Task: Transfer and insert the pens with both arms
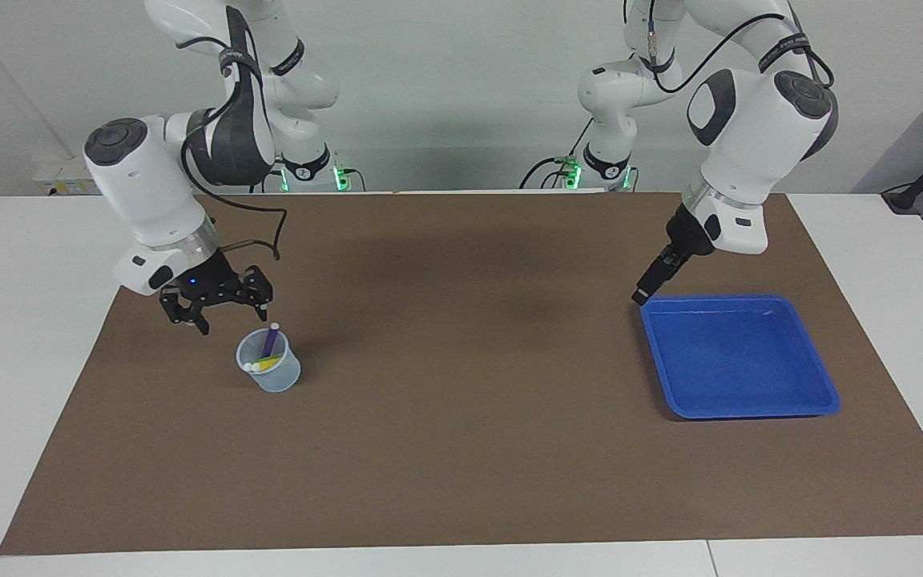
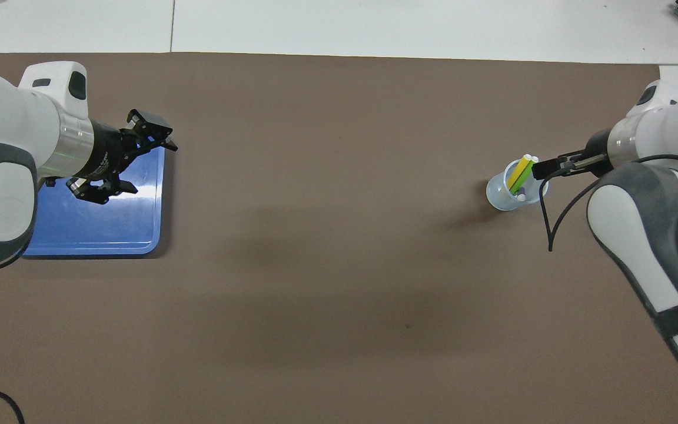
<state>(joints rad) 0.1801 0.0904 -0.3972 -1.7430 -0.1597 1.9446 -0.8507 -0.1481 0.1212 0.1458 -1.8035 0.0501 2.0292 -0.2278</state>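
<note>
A clear plastic cup (image 1: 276, 378) (image 2: 497, 198) stands on the mat toward the right arm's end of the table. It holds the three pens: the purple pen (image 1: 271, 340) stands up out of it, and the yellow pen (image 1: 270, 364) (image 2: 518, 170) and green pen (image 2: 525, 174) lean across its rim. My right gripper (image 1: 233, 315) (image 2: 546, 169) hangs open just above the cup, touching no pen. My left gripper (image 1: 644, 290) (image 2: 152, 167) is open and holds nothing, over the edge of the blue tray nearest the table's middle.
The blue tray (image 1: 738, 361) (image 2: 109, 227) lies toward the left arm's end, with nothing in it. A brown mat (image 1: 461, 449) covers most of the white table. A loose black cable (image 2: 554, 224) hangs from the right wrist beside the cup.
</note>
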